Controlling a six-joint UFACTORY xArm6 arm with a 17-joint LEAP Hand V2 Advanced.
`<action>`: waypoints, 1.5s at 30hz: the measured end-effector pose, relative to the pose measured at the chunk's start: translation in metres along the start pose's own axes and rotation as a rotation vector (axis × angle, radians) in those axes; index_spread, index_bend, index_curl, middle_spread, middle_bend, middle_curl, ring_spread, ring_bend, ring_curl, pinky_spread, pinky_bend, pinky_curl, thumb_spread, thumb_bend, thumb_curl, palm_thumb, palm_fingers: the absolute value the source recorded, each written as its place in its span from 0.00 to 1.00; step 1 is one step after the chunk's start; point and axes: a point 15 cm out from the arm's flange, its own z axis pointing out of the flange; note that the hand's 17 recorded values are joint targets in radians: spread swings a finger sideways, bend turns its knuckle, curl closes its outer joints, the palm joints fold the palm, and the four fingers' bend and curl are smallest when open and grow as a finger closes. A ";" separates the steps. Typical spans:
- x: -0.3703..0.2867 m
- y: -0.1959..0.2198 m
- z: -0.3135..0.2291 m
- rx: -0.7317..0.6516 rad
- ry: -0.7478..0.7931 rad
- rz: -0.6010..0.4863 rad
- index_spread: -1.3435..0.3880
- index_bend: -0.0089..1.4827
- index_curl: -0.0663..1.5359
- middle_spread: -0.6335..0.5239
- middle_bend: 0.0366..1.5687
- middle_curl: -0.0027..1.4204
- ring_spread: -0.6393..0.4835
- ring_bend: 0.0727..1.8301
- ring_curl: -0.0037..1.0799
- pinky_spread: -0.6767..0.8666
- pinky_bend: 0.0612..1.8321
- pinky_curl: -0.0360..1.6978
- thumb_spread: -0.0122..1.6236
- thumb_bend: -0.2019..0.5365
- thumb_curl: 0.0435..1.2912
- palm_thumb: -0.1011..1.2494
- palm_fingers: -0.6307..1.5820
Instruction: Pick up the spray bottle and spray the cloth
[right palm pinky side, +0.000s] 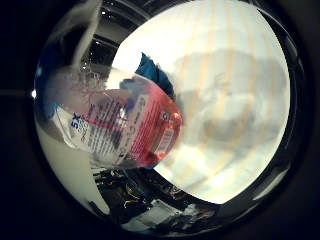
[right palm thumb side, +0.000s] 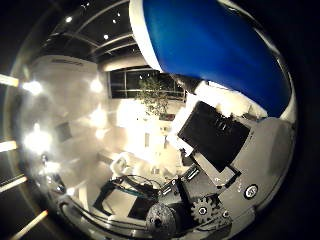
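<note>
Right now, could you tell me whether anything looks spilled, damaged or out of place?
Nothing stands out. The spray bottle sits close to the palm, its label intact, above a pale table with a teal cloth beyond it. No liquid shows on the table. The hand looks sound.

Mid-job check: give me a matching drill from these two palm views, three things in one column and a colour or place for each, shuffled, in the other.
Things:
1. spray bottle
2. cloth
3. spray head

Colour or place:
A. blue with a white edge, close to the palm in the thumb side view
B. clear body with a red and white label, close to the palm
C. dark teal, lying on the pale table beyond the bottle

Pairs: 1-B, 2-C, 3-A
</note>
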 end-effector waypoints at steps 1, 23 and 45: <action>-0.002 0.000 0.001 -0.031 0.026 -0.010 0.66 0.79 0.48 0.49 0.86 0.40 0.44 0.80 0.53 0.35 0.54 0.81 0.51 0.25 0.59 0.87 0.83; -0.097 0.009 0.071 -0.549 0.254 -0.086 0.66 0.79 0.48 0.49 0.86 0.40 0.43 0.79 0.54 0.35 0.51 0.86 0.51 0.25 0.62 0.85 0.83; -0.086 0.044 0.091 -0.844 0.573 -0.105 0.66 0.79 0.48 0.49 0.86 0.40 0.43 0.79 0.54 0.35 0.51 0.86 0.51 0.25 0.62 0.84 0.83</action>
